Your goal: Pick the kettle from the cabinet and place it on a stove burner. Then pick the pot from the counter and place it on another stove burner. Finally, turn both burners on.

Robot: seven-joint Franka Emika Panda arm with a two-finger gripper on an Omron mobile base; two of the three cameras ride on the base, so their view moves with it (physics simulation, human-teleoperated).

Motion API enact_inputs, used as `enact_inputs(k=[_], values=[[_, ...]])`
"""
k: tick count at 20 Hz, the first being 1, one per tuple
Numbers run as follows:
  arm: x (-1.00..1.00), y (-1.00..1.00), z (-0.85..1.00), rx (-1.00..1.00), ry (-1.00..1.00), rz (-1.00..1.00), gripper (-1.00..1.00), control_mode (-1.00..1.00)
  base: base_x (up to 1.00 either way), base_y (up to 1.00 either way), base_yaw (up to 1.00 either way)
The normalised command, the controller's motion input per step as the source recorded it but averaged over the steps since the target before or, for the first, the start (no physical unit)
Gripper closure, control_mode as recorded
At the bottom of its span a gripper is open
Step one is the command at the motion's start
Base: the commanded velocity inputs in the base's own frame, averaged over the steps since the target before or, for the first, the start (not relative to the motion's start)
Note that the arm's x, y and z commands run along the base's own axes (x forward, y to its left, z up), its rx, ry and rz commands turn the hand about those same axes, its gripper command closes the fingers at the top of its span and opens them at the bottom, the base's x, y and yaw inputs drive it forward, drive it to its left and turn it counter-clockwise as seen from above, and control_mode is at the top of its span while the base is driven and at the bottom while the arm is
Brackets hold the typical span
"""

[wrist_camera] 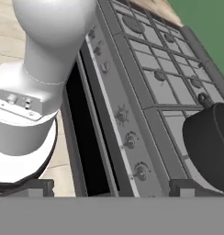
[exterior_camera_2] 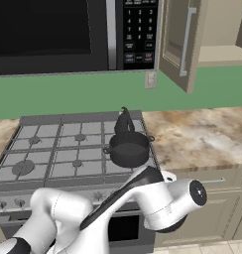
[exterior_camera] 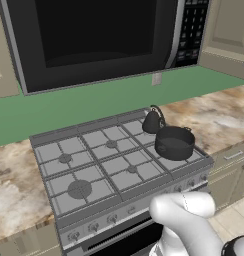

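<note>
My gripper is spread wide, holding nothing, low before the stove's knob panel. The pot sits empty on the front right burner grate. The kettle stands just behind it on the rear right burner.

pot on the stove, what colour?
Dark grey, nearly black: the wide, low round pot with two loop side handles. Right base view shows it best.

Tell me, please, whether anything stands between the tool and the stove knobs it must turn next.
Nothing visible does. In the hand view the open tool looks straight along the row of knobs on the stove front. The pot and kettle sit on the grates above, off that path.
</note>
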Motion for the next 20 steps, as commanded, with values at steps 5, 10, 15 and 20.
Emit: enact_inputs(k=[5,10,15,20], values=[[0.00,0.11,-0.14,0.15,0.05,-0.06,-1.00,-1.00,0.00,0.00,0.00],[0.00,0.13,-0.17,0.17,0.03,-0.07,-1.00,-1.00,0.00,0.00,0.00],[-0.07,0.16,-0.20,0.17,0.02,-0.07,-1.00,-1.00,0.00,0.00,0.00],[-0.10,0.24,-0.19,0.16,0.04,-0.07,-1.00,-1.00,0.00,0.00,0.00]])
